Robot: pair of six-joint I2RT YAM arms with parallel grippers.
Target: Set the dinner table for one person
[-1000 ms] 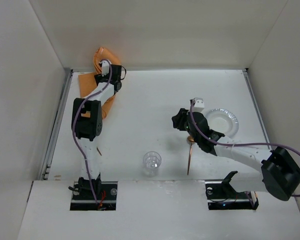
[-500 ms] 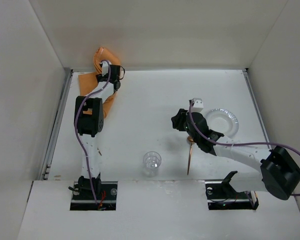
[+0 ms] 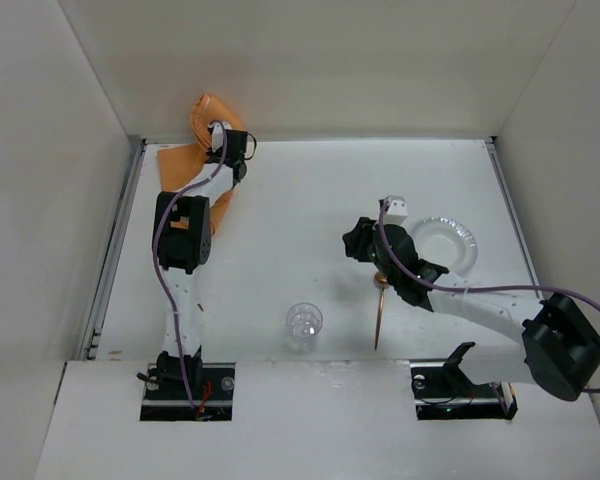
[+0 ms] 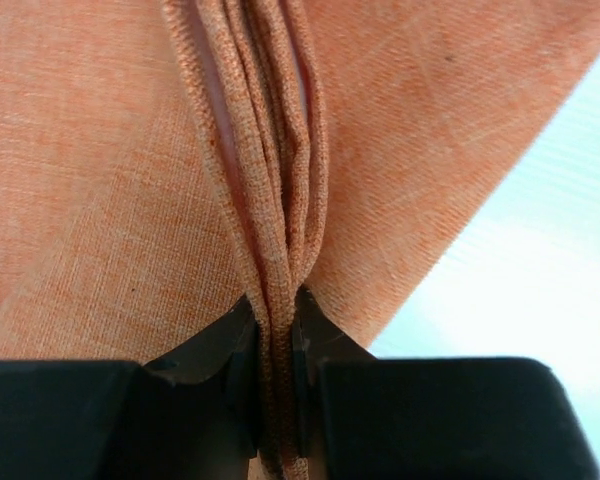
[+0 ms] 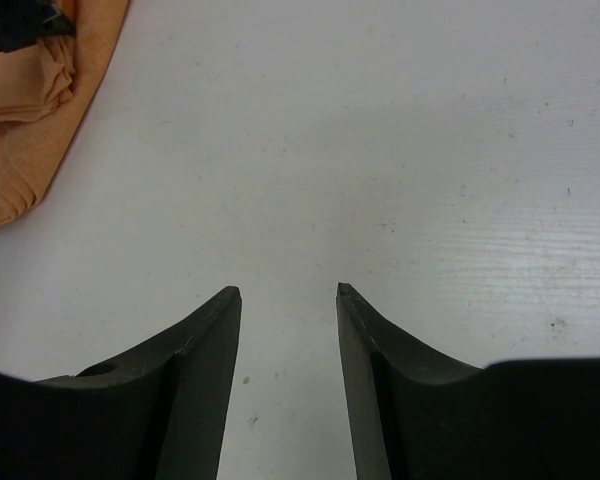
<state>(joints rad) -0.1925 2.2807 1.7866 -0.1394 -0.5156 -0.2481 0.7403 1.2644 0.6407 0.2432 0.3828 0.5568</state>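
The left pincer is clenched on a bunch of folds of the orange placemat, with several layers pressed together between its jaws. Compared with one second ago, this pincer has gone a little toward 3 o'clock. The cloth still bulges against the back wall, and the strip lying under the arm is shorter. I judge that the placemat is being gathered and lifted, not yet spread, so the setting is only at its beginning. The dinner table fills the view, and the cloth is at its 11 o'clock corner. The right pincer is released, jaws apart over bare surface, and has not moved. A plate lies at 3 o'clock, a glass at 6 o'clock, and a thin copper-coloured utensil between them.
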